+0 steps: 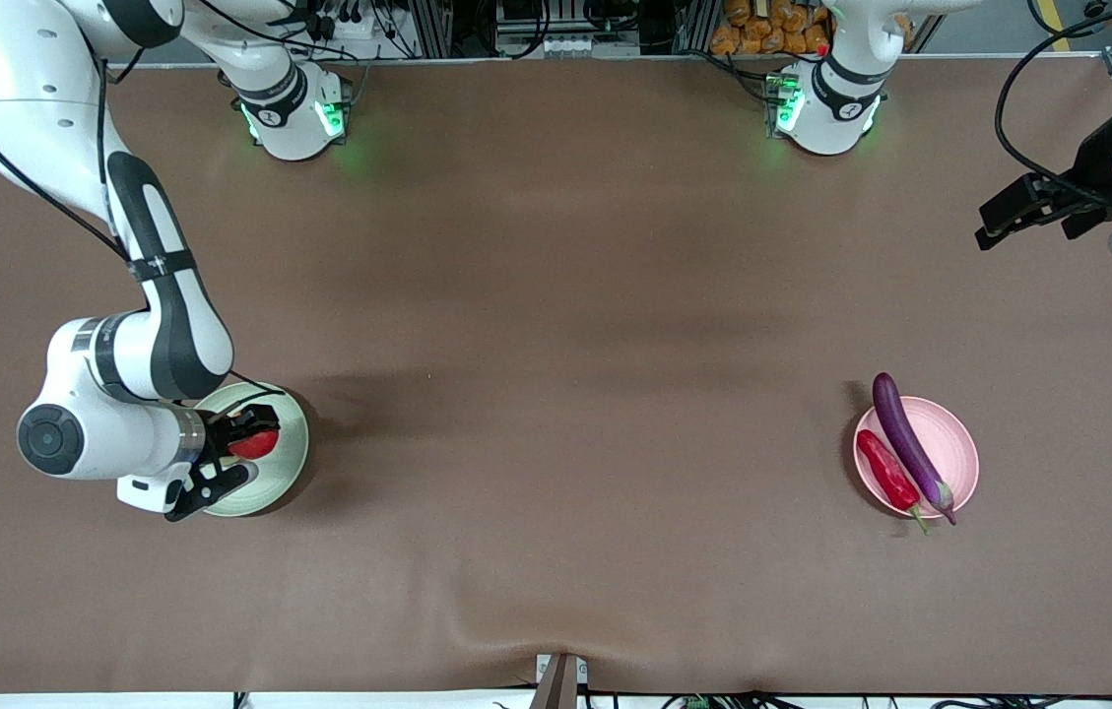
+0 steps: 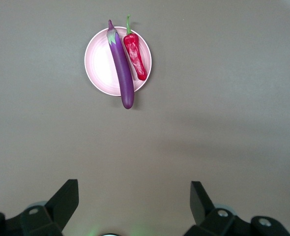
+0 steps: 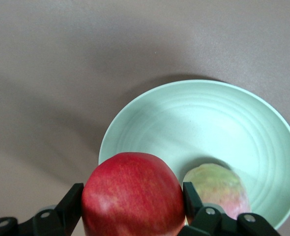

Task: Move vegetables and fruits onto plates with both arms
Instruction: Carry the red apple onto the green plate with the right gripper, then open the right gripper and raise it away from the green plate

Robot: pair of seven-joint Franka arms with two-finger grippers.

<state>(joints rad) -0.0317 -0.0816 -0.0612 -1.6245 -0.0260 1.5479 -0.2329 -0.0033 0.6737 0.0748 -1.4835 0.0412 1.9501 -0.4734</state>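
Right gripper [image 1: 238, 455]: it is over the green plate, at the right arm's end of the table. The red apple sits between its two fingers [image 3: 72, 206], and both fingers touch the apple's sides. So it has hold of the apple.
Red apple [image 3: 133, 194]: it is in the right gripper, just above the green plate.
Peach [image 3: 217, 186]: it lies in the green plate, right beside the apple.
Green plate [image 3: 204, 118]: it sits on the brown table [image 1: 556, 394], under the right gripper.
Pink plate [image 1: 949, 448]: it sits toward the left arm's end of the table.
Eggplant [image 1: 908, 443]: it lies across the pink plate, with both ends past the rim.
Chili pepper [image 1: 888, 473]: it lies in the pink plate, touching the eggplant's side.
Left gripper [image 1: 1009, 222]: it waits up in the air over the table's edge, well apart from the pink plate. Its fingers [image 2: 66, 199] are spread wide and hold nothing.
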